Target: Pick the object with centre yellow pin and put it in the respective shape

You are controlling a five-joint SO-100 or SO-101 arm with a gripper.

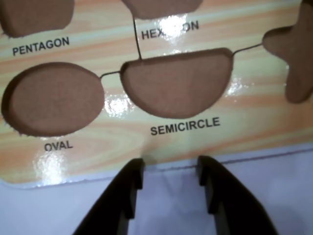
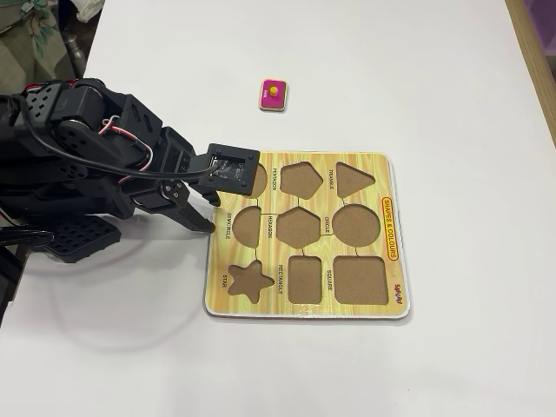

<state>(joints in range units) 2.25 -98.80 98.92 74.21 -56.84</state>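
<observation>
The yellow wood-grain shape board point(image 2: 365, 308) with brown cutouts lies flat on the white table point(image 2: 434, 78), and everything else is placed from it here. In the fixed view the small magenta rounded-corner piece with a pale wooden edge and a yellow knob at its middle point(image 2: 273, 95) sits on the table beyond the board's far edge, well apart from it and clear of the arm. The brown upright rounded-rectangle cutout labelled RECTANGLE point(image 2: 307, 279) is in the board's near row, between the star cutout point(image 2: 250, 281) and the wider cutout labelled SQUARE point(image 2: 360, 280); it holds nothing.

The black robot arm point(image 2: 78, 165) reaches in from the left of the board, its wrist over the board's left edge near the far-left cutouts. In the wrist view the black two-finger gripper point(image 1: 170, 166) enters from the bottom, its fingertips just at the board's edge below the SEMICIRCLE cutout point(image 1: 176, 85), with the OVAL cutout point(image 1: 54, 100) to that cutout's left. The two fingers point(image 1: 132, 181) stand parted with a clear gap of white table between them, and nothing is held. Parts of the PENTAGON and HEXAGON cutouts show at the top of that view, and part of the star at its right edge
</observation>
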